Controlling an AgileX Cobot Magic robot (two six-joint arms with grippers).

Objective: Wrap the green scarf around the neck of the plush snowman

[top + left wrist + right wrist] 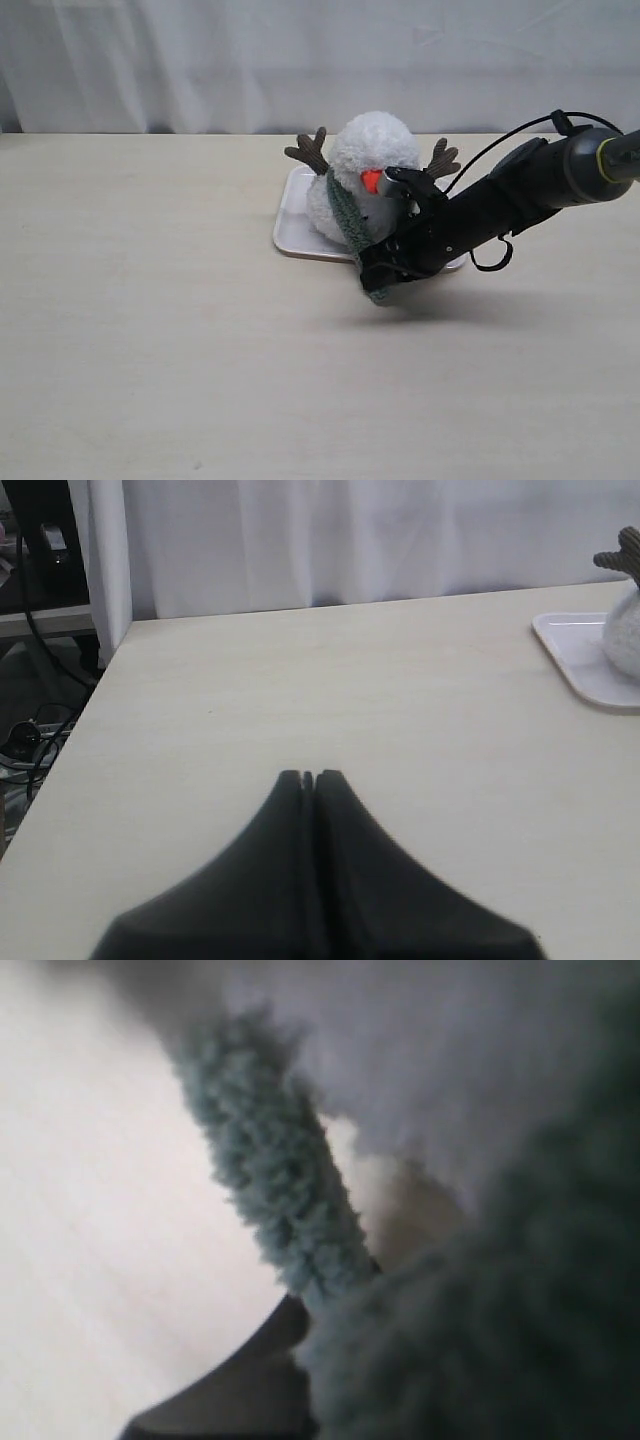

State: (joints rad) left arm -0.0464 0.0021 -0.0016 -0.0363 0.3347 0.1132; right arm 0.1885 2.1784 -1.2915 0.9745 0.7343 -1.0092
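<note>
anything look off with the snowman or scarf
Nothing damaged. The scarf looks unfinished: it trails down from the snowman, off the tray, its end pinched in the right gripper.

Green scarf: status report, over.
Right gripper shut on green scarf end, in front of plush snowman. Left gripper shut, off to the side. Nothing in the way.

Fuzzy ribbed cloth is shown by the green scarf (280, 1200) between the matt black jaws of the right gripper (383, 285), fluffy plush by the snowman (372, 150), matt wood grain by the table (150, 330) below.
</note>
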